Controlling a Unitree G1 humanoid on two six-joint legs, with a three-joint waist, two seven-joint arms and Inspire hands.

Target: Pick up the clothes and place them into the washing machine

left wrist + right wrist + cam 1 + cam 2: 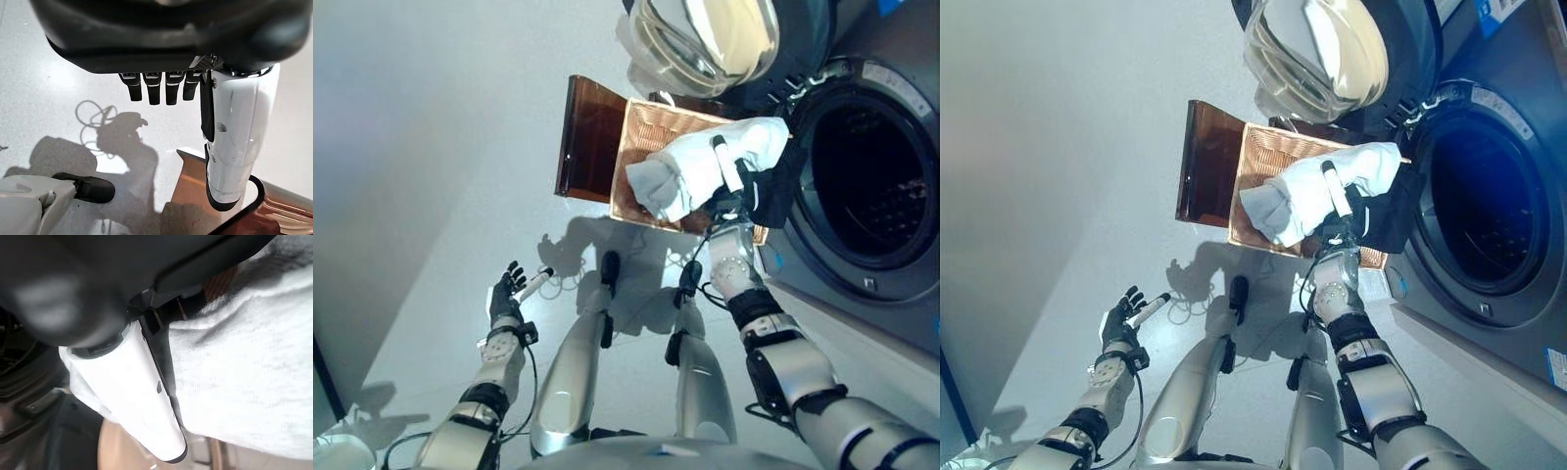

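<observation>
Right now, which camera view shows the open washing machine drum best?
The left eye view: the washing machine drum shows as a full dark opening beside the white garment that the right robot hand holds. The right eye view also shows it whole. The wrist views do not show it clearly.

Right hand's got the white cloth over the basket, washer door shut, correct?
No: the washer door is swung open, as the left eye view shows. The right hand does hold the white cloth over the basket.

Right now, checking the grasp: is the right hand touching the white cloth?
Touching. The right wrist view shows the right hand with its thumb pressed against the white cloth.
</observation>
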